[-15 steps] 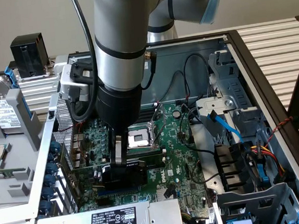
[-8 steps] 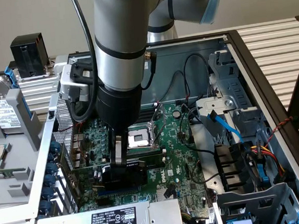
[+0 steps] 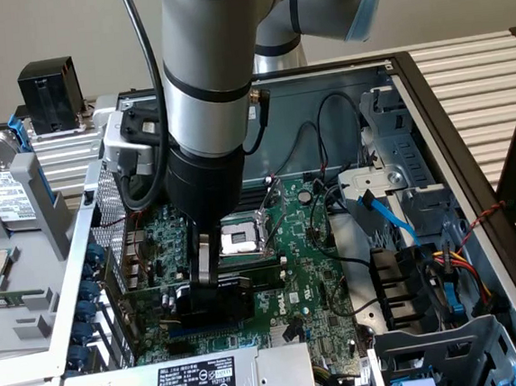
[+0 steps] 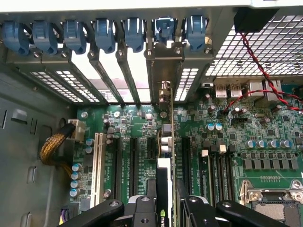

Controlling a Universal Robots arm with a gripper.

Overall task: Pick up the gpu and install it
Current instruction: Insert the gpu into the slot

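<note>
The gpu (image 3: 215,301), a small green card with a black shroud, stands on edge low over the expansion slots of the green motherboard (image 3: 315,278) inside the open computer case. My gripper (image 3: 205,272) reaches down from above and is shut on the card's upper edge. In the wrist view the gpu (image 4: 165,182) runs edge-on between my two black fingers (image 4: 146,208), and its silver bracket (image 4: 164,64) lies against the rear slot openings. I cannot tell whether the card is seated in its slot.
Blue retention clips (image 4: 104,33) line the rear panel. A white slot (image 4: 98,161) and black slots flank the card. The CPU socket (image 3: 241,235) sits just behind my gripper. Red-black wires (image 4: 258,64), a blue cable (image 3: 391,217) and the drive cage (image 3: 428,277) crowd the exterior view's right.
</note>
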